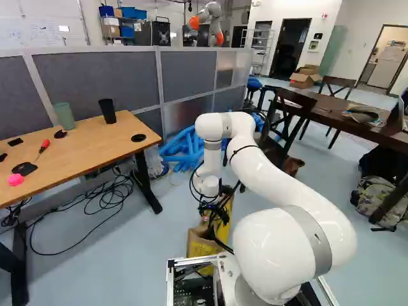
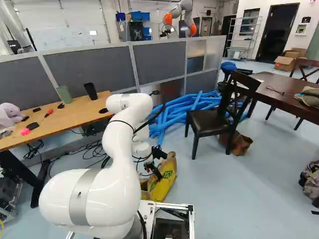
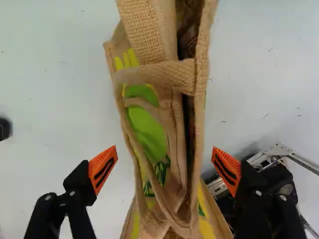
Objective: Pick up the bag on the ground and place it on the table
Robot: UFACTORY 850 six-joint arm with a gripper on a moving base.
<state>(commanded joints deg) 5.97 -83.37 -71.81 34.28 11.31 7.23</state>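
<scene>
On the pale floor just ahead of the base, one woven bag (image 2: 163, 185): tan, yellow and green, with loop handles, standing with its opening upward. Between the light wooden table and the dark table it is placed, touched by neither.

Above the bag, one black gripper (image 2: 153, 172), carried by the white arm (image 2: 118, 142) and pointed downward. Its fingers are spread, with the bag's upper part framed between the orange pads (image 3: 103, 167); floor is seen between bag and pads, and nothing is pinched.

At the left of both base views, one light wooden table (image 1: 95, 155), on which are set a green cup (image 1: 64, 116), a black cup (image 1: 108, 111), a red-handled tool (image 1: 44, 145) and a pink object (image 1: 15, 180). Beneath it, black cables (image 1: 105, 197) are strewn.

Beyond the bag, by a grey partition (image 2: 161, 57), blue tubes (image 2: 182, 110) are heaped. Beside them, one black chair (image 2: 205, 121). At the right, one dark table (image 2: 271, 94); near it, one patterned backpack (image 1: 375, 199) on the floor.
</scene>
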